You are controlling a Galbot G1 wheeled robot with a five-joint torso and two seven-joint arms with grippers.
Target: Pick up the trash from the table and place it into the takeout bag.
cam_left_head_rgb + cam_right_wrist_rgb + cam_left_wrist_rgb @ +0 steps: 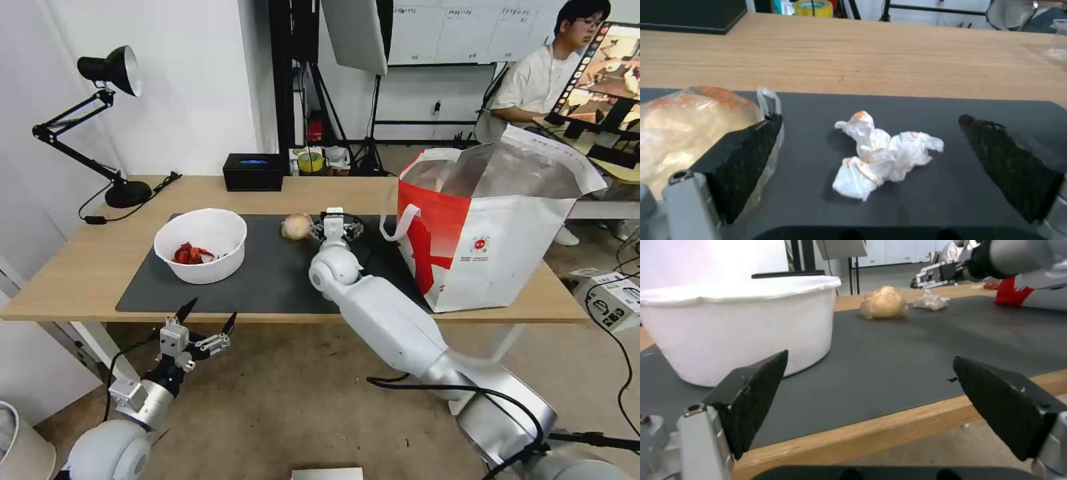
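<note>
Straddling crumpled tissue wad (882, 155), jaws spread.

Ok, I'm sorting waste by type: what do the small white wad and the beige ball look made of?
The wad looks like crumpled tissue paper: matte, soft creases, orange stains. The ball seems wrapped in thin clear plastic film, glossy and wrinkled; its pale contents can't be identified. The right gripper straddles the wad, open.

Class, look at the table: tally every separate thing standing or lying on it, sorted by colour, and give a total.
White: 2, the bowl and the tissue wad
Beige: 1, the ball
Black: 2, the box and the desk lamp
Dark grey: 1, the mat
White and red: 1, the bag
Clear: 1, the plastic container
Total: 8
</note>
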